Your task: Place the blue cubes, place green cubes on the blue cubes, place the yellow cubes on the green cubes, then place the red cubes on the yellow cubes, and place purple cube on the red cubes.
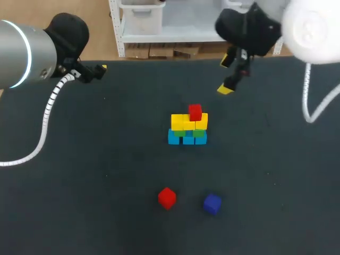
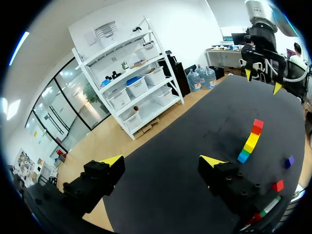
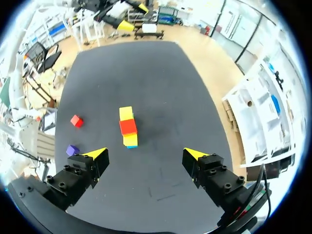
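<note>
A small stack stands mid-table: blue cubes [image 1: 187, 138] at the bottom, green [image 1: 200, 134] over them, yellow cubes [image 1: 183, 122] above, and one red cube [image 1: 195, 112] on top. Near the front lie a loose red cube [image 1: 167, 197] and a purple cube [image 1: 212, 203]. My right gripper [image 1: 227, 75] hangs open and empty behind and to the right of the stack, above the table. From its wrist the stack [image 3: 128, 127] lies ahead of the open fingers. My left gripper [image 1: 98, 71] is open and empty at the far left back edge, with the stack [image 2: 251, 141] far ahead of it.
The dark table [image 1: 95, 175] has wide bare room at left and right. In the right wrist view the loose red cube [image 3: 76, 120] and the purple cube [image 3: 72, 150] sit beside the stack, apart from it and from each other.
</note>
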{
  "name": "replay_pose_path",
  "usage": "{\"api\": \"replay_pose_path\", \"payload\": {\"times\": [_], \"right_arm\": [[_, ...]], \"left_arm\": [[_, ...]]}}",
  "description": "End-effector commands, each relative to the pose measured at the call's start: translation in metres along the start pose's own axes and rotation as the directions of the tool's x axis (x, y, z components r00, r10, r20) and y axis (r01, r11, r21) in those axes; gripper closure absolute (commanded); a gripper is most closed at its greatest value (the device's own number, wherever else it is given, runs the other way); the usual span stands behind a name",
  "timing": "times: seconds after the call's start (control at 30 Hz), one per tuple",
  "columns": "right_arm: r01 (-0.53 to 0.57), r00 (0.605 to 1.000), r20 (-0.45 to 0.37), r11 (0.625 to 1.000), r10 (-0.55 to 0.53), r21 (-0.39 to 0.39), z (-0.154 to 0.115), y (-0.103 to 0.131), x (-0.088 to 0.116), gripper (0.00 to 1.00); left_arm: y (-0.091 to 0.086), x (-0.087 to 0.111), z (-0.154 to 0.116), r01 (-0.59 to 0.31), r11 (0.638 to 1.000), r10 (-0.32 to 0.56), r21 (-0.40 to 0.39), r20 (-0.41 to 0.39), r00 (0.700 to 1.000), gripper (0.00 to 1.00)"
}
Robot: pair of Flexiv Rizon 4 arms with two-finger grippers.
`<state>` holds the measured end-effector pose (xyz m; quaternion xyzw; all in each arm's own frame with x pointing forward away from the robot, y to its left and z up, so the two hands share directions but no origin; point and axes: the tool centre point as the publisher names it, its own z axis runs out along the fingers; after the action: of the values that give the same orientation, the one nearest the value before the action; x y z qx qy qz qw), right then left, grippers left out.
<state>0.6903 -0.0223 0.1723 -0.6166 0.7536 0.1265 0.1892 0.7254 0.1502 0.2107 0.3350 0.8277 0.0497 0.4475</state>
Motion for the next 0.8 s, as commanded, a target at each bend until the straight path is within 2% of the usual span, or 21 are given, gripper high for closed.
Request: {"api": "replay_pose_path", "payload": {"times": [0.03,0.13,0.33,0.57,0.8], "right_arm": [[-0.037,0.97,0.243,0.999,0.028,0.035,-0.011,0.005,0.02,0.0],[-0.08,0.954,0.294,0.995,0.059,0.059,-0.018,0.001,0.027,0.0],[-0.16,0.93,0.347,0.983,0.122,0.084,-0.022,-0.006,0.044,0.0],[-0.293,0.876,0.427,0.951,0.225,0.1,-0.027,-0.021,0.068,0.0],[-0.366,0.831,0.482,0.925,0.276,0.102,-0.032,-0.031,0.087,0.0]], "left_arm": [[0.001,0.0,0.001,-0.001,1.0,0.001,0.005,0.001,1.0,0.0],[0.001,0.0,0.001,-0.001,1.0,0.001,0.005,0.001,1.0,0.0],[0.001,0.0,0.001,-0.001,1.0,0.001,0.005,0.001,1.0,0.0],[0.001,0.0,0.001,-0.001,1.0,0.001,0.005,0.001,1.0,0.0],[0.001,0.0,0.001,-0.001,1.0,0.001,0.005,0.001,1.0,0.0]]}}
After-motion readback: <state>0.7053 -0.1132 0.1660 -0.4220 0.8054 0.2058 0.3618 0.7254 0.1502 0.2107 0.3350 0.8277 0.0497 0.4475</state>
